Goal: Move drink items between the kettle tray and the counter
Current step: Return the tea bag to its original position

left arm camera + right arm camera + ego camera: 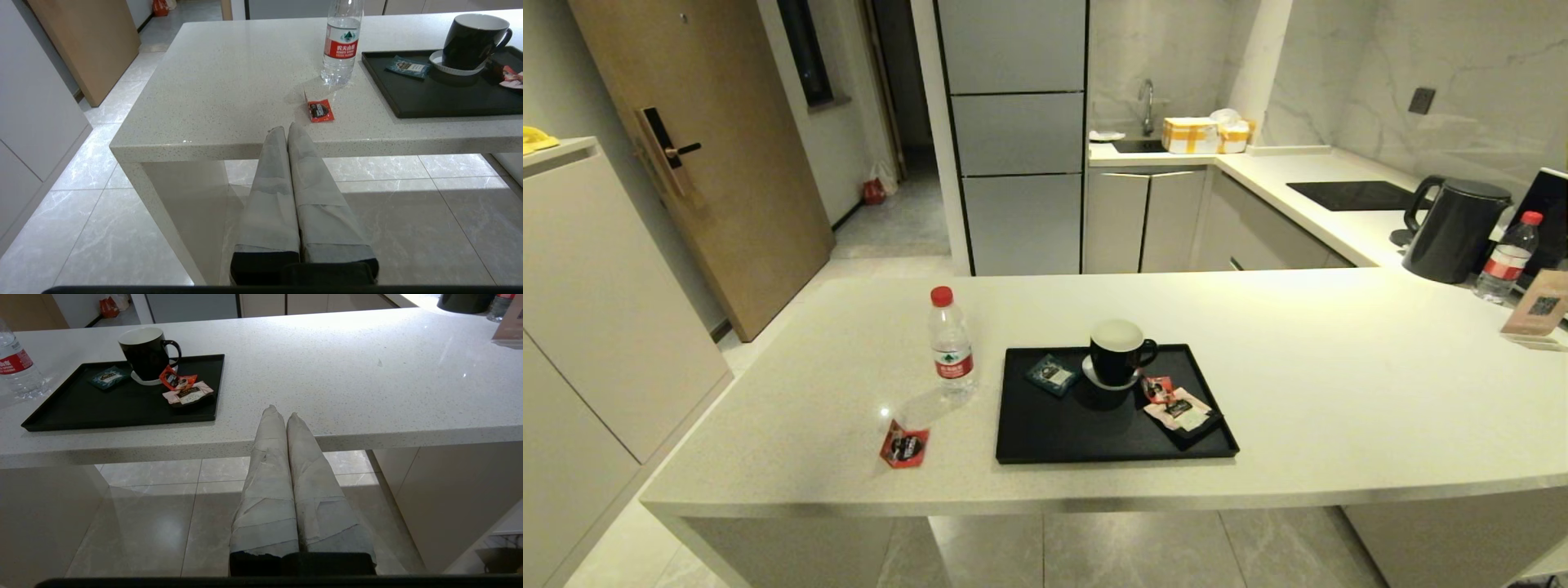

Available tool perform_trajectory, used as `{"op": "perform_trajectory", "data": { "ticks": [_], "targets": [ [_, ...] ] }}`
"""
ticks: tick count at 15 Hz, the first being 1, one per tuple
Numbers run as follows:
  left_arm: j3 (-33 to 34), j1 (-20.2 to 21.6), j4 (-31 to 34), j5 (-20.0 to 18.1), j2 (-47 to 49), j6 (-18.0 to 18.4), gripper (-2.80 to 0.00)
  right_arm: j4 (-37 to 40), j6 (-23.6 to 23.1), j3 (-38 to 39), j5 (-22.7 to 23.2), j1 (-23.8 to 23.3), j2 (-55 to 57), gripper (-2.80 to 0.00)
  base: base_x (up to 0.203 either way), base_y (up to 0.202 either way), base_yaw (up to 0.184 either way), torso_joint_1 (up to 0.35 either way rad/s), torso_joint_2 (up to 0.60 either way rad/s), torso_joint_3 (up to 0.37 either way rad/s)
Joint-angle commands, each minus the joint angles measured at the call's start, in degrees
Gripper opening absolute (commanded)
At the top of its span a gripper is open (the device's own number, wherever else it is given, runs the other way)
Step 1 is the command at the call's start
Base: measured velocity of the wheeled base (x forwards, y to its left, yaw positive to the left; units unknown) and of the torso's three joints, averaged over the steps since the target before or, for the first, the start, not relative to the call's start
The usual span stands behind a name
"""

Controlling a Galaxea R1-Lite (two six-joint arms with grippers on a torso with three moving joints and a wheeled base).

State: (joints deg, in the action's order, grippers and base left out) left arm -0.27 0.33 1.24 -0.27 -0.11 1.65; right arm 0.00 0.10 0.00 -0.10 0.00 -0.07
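A clear water bottle [950, 345] with a red cap stands upright on the cream counter [1339, 392], just left of the black kettle tray [1086, 433]. A red sachet [904, 446] lies flat on the counter in front of the bottle, near the front edge. Both grippers are held above the counter's height and do not show in the head view. My left gripper [284, 129] is shut and empty, its tips a short way short of the red sachet [320, 111]. My right gripper [282, 413] is shut and empty, to the right of the tray [73, 416].
On the tray stand a black mug [1119, 351] on a white coaster, a teal sachet [1053, 374], and pink and red sachets [1176, 406] at its right side. At the far right are a black kettle [1454, 230], a second bottle [1507, 258], a card stand [1537, 310] and a hob panel [1352, 194].
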Motion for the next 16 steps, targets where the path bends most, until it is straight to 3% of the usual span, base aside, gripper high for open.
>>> {"op": "perform_trajectory", "data": {
  "ticks": [1,16],
  "targets": [
    [0.1,0.0,-0.4,0.0,0.1,0.0,-2.8,0.0,0.0,0.1,0.0,0.0,0.1,-2.8,0.0,0.0,0.0,0.0,0.0,0.0],
    [0.1,0.0,-0.5,-0.3,0.1,1.3,-2.8,0.0,0.0,0.1,0.0,0.0,0.1,-2.8,0.0,0.0,0.0,0.0,0.0,0.0]
  ]
}}
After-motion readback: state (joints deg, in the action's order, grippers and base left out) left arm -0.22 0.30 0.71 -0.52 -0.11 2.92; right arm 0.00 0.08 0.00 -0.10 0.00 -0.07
